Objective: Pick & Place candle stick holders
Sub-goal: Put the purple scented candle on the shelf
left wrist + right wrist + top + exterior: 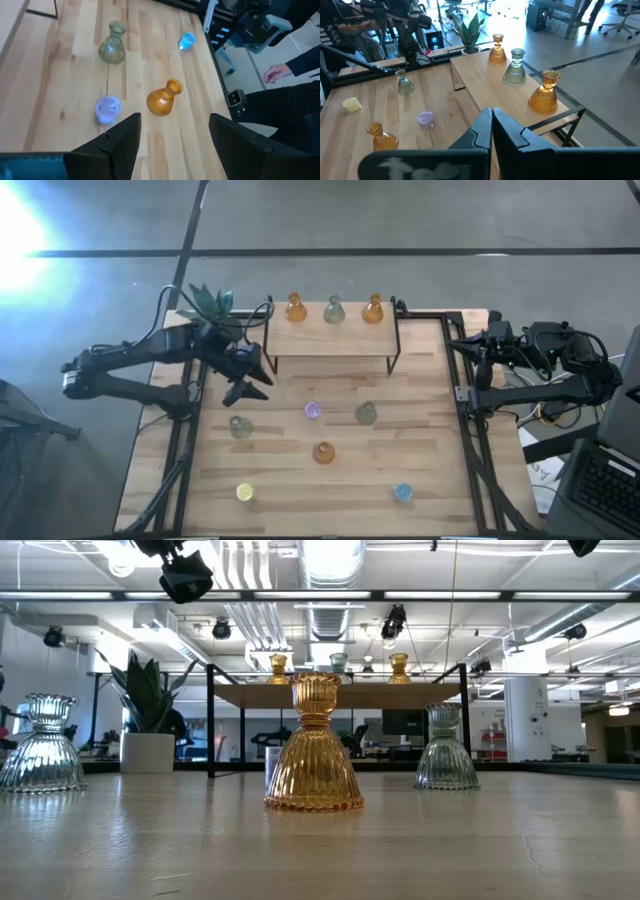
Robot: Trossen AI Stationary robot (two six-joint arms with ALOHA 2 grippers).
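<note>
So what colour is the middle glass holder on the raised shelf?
Grey-green glass holder, clearest in right wrist view.

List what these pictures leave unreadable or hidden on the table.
- Low view: the purple holder is hidden behind the amber holder up front; the yellow holder and blue holder do not show there.
- Low view: both claws are cut off by the top edge.
- High view: the plant is partly covered by the left arm; its pot cannot be made out.
- Left wrist view: a person's hand shows, the rest cut off by the edge.
</note>
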